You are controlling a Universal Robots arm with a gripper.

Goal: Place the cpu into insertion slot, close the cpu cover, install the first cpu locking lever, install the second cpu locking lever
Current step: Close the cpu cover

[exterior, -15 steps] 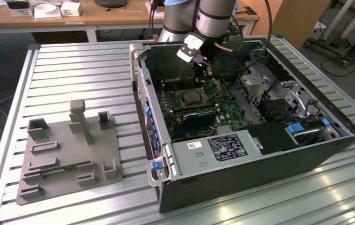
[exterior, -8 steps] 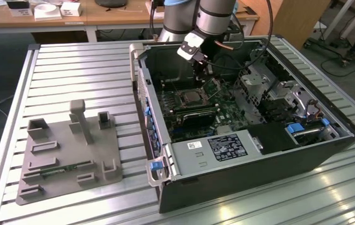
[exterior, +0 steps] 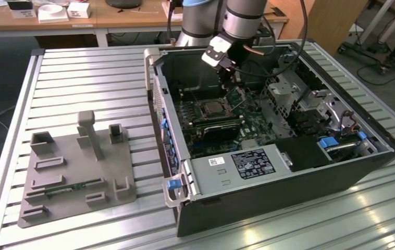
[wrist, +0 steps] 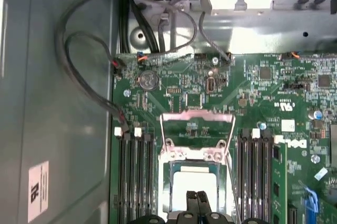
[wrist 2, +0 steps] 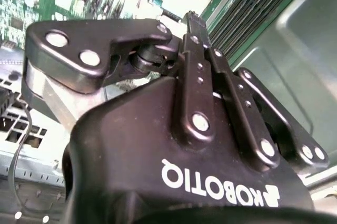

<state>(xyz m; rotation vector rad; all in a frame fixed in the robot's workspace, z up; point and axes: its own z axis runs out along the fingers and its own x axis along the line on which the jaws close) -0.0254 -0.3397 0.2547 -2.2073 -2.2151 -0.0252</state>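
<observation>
Already, inside the computer case [exterior: 288, 172], the insertion slot [wrist: 165, 192] holds the cpu [wrist: 192, 184], with the cpu cover [wrist: 196, 114] tipped open. Our claw [wrist: 198, 201], clenched on nothing, hovers over the chip. We judge cover-closing in hand: that frame needs swinging down.

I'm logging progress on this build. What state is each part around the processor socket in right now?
cpu: seated in the slot, uncovered.
slot: filled by the cpu.
cover: swung up, open.
lever: released, not hooked down.
gripper: fingers shut, over the cpu.
computer case: side panel off, inside exposed.
</observation>
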